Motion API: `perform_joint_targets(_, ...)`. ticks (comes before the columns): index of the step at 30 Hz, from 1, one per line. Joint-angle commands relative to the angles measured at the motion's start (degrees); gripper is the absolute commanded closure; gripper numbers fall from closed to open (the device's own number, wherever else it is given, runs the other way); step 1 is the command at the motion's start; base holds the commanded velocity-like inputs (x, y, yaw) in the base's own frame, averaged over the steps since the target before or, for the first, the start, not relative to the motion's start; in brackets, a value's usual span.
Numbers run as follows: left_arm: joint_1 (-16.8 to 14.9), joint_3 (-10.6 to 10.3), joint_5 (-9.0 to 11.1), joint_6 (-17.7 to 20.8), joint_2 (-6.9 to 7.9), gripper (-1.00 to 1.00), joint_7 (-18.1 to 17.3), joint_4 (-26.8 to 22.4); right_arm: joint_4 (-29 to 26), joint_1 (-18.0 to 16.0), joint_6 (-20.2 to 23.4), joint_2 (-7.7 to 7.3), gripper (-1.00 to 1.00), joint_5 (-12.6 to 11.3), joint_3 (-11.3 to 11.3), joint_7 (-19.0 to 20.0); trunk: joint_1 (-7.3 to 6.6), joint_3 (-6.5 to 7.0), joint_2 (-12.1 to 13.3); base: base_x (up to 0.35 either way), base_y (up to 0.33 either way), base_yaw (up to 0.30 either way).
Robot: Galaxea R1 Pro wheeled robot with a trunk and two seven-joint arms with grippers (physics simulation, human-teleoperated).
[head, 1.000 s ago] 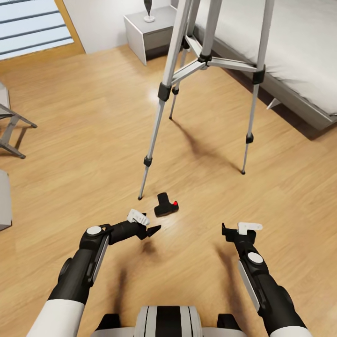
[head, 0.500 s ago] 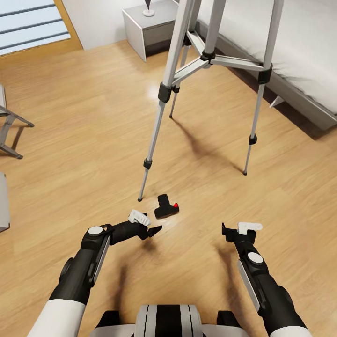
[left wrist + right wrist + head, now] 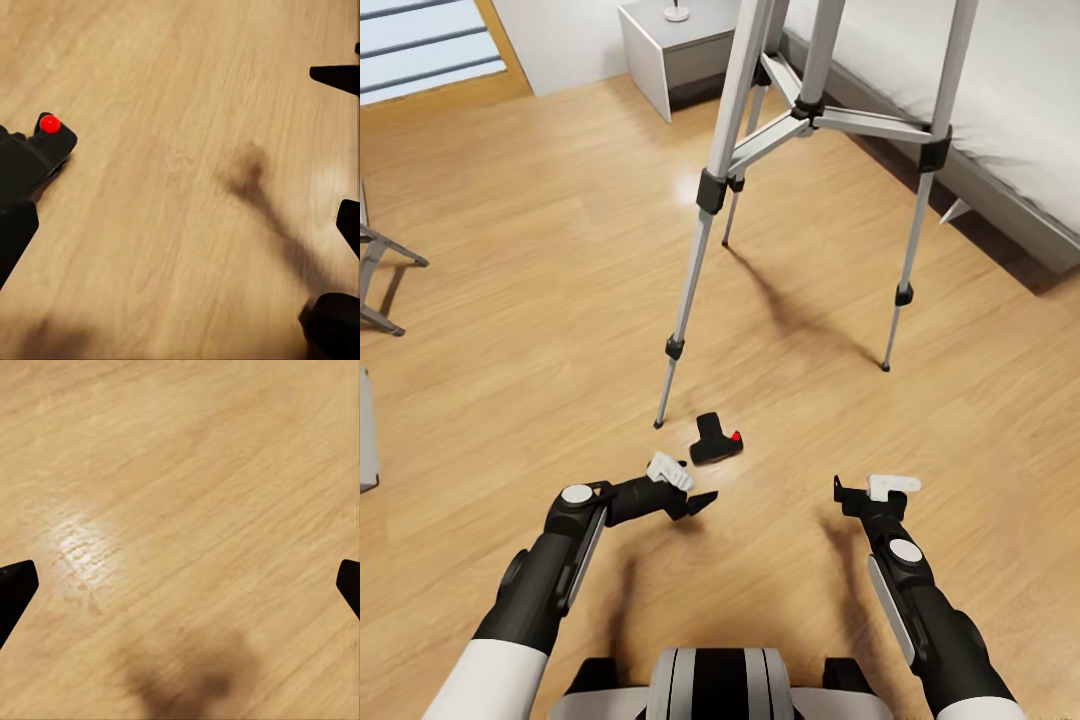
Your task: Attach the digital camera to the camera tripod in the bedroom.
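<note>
The digital camera (image 3: 712,441), small and black with a red button, lies on the light wood floor just beside the foot of the camera tripod's (image 3: 705,190) nearest leg. The tripod's silver legs rise out of the top of the head view. My left gripper (image 3: 695,487) hovers open just short of the camera, on my side of it. In the left wrist view the camera (image 3: 34,154) sits off to one side of the open left gripper (image 3: 180,232), outside its fingers. My right gripper (image 3: 857,490) is open over bare floor, well right of the camera; the right wrist view has its fingertips (image 3: 15,589) wide apart.
A grey bed (image 3: 1000,110) fills the upper right behind the tripod. A grey nightstand (image 3: 675,55) stands at the top. Metal chair legs (image 3: 380,285) and a grey object (image 3: 365,430) are at the left edge. A wood-framed slatted panel (image 3: 420,50) is at the upper left.
The left gripper has edged a little right, closer to the camera. The head view has shifted slightly, so the tripod and furniture sit differently. The right arm is unmoved.
</note>
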Motion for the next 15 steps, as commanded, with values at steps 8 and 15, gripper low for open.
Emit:
perform_joint_targets(8,0.0,-1.4,-2.1,0.2,-0.03,-1.0,-0.3,-0.1,-0.1,0.0,0.4,-0.02,-1.0,0.0,0.1,-0.2,-0.01,-0.57,0.0,0.001,0.0,0.0)
perform_joint_targets(15,0.0,-1.5,-5.7,-1.1,-0.07,-1.0,-0.4,-0.1,-0.3,0.0,0.4,-0.02,-1.0,0.0,0.1,-0.2,-0.01,-1.03,0.0,0.0,0.0,0.0)
